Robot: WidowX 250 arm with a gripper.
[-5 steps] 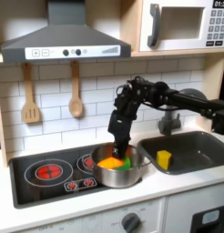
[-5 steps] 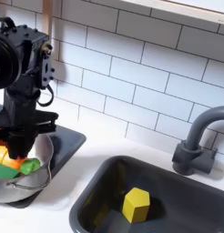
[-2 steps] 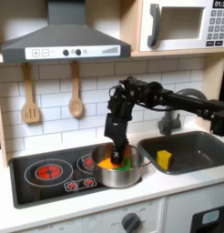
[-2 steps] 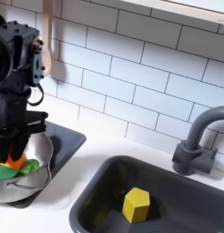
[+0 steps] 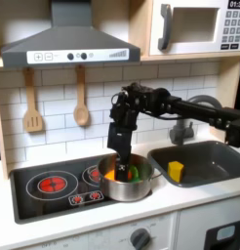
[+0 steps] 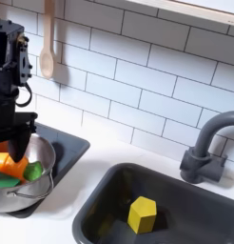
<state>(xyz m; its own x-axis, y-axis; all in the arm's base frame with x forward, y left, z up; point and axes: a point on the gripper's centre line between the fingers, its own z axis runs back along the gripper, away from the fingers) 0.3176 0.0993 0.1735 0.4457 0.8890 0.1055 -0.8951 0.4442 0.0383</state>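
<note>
Over the stove's right edge, the claw (image 5: 117,166) dips into the pot (image 5: 127,188), its grip hidden from me. It could nudge the orange piece (image 6: 5,164) or tip the pot.

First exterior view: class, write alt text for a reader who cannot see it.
A black robot arm lowers its pincer into a metal pot holding orange and green toy food on a toy stove. To the first exterior view's right, a yellow block sits in the sink.
</note>
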